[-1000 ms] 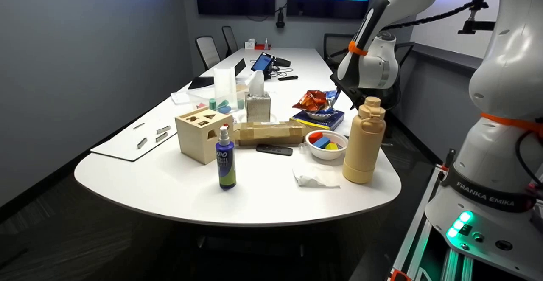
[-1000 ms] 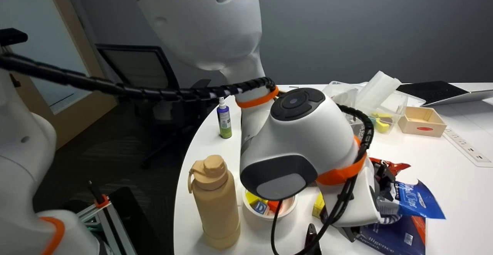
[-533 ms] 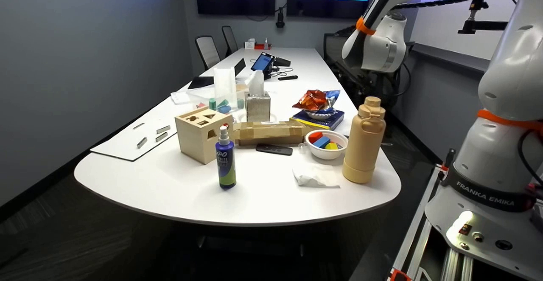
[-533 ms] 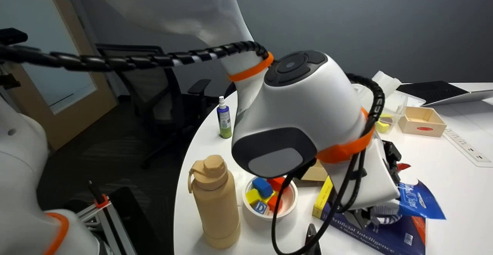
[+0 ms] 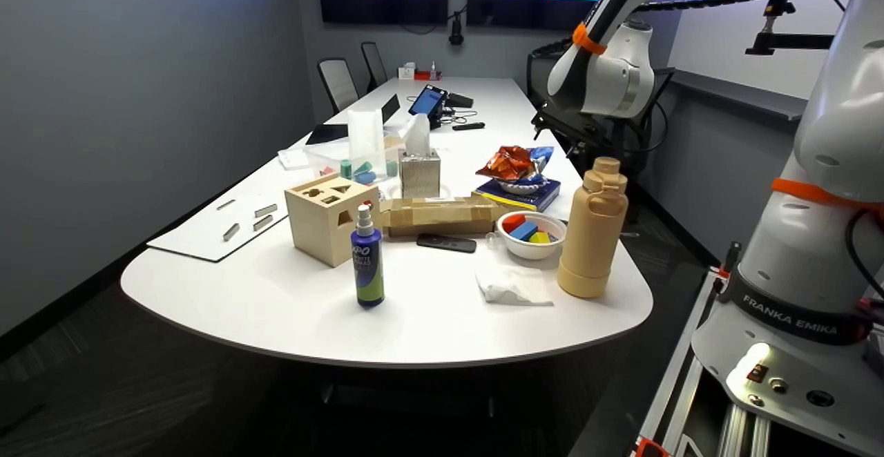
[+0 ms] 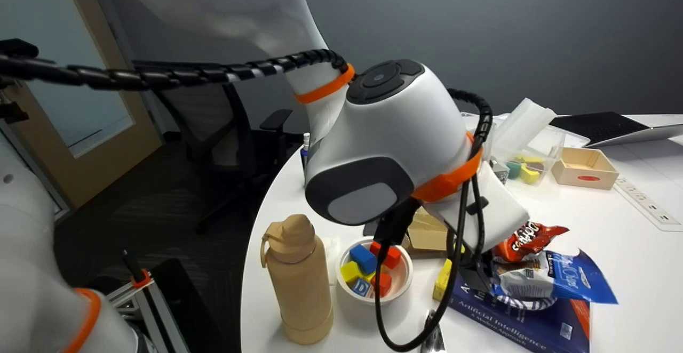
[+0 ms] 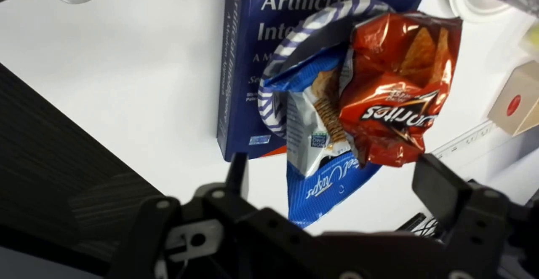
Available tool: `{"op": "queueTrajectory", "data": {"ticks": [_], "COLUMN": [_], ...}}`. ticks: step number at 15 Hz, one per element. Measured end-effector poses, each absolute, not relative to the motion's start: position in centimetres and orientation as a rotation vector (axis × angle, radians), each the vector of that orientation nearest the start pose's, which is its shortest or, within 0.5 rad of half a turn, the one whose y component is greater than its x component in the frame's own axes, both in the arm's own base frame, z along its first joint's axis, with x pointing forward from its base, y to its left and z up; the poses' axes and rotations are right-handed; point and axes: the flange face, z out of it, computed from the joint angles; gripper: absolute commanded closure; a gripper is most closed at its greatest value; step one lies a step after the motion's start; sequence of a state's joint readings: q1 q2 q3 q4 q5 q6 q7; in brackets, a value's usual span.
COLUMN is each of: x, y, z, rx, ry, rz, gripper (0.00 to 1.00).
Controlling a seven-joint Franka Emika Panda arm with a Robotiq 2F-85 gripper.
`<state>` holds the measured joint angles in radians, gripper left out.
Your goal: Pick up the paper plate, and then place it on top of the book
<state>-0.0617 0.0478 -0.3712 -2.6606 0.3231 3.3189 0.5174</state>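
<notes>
While the gripper [image 7: 332,165] is spread, empty, the paper plate [image 7: 320,21] is found beyond its fingertips [image 7: 436,184], set on the book [image 7: 244,119] near the table's [image 5: 428,322] long edge.

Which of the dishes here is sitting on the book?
The paper plate with the striped rim, holding two snack bags; the white bowl of blocks and the plain white plate are both off the book.

The rounded white arm [image 5: 839,132] bears flat orange bands [image 6: 448,182], a black spiral-wrapped cable [image 6: 176,78] and, at the wrist's [image 6: 400,134] twelve o'clock, a round dark-grey button pad [image 6: 381,80]. At seven o'clock from the black collar [image 5: 791,315] lettered FRANKA EMIKA glows a yellow-white light [image 5: 749,365]. The black gripper [image 7: 334,174] has round grey screw heads [image 7: 217,194].
</notes>
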Motion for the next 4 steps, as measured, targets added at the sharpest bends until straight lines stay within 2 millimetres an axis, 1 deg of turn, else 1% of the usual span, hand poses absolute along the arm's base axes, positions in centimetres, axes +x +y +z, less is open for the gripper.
{"op": "queueTrajectory", "data": {"ticks": [4], "x": [41.2], "y": [-20.3], "z": [28.9], "rx": [-2.521], "ry": [1.587], "rz": [-0.987], "gripper": [0.0]}}
